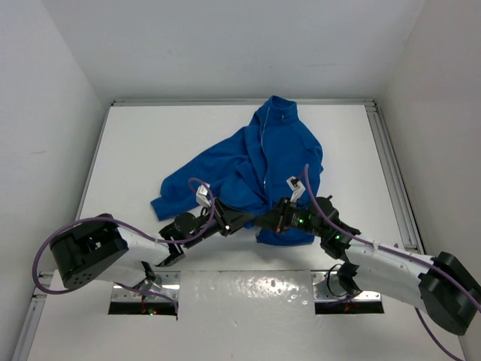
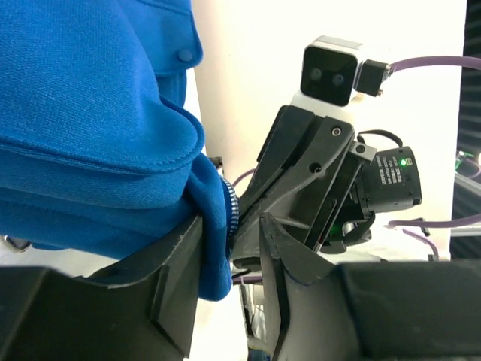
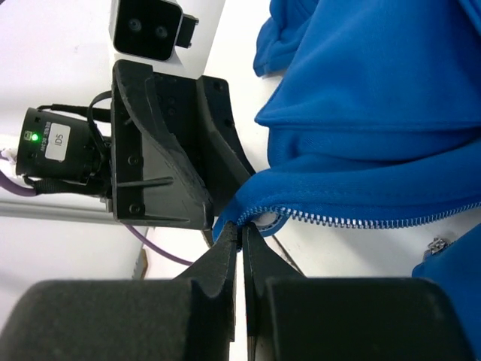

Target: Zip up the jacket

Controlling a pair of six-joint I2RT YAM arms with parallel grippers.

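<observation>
There is one jacket (image 1: pixel 255 169), bright blue, lying crumpled on the white tabletop (image 1: pixel 150 143). Its collar points to the far wall and its lower hem is nearest my two arms. My two grippers meet tip to tip at the middle of that hem.

My right gripper (image 3: pixel 242 232) is closed tight, pinching the bottom corner of one front edge, right where the single row of silver zipper teeth (image 3: pixel 361 219) begins. That row runs off to the right along the fleece, with bare tabletop below it.

My left gripper (image 2: pixel 231 226) is parted narrowly. A fold of blue hem hangs in the gap and lies against one finger (image 2: pixel 176 263). A dark slit separates it from the other finger, so nothing is clamped. One small round stud (image 2: pixel 184 55) shows on the fleece above.
</observation>
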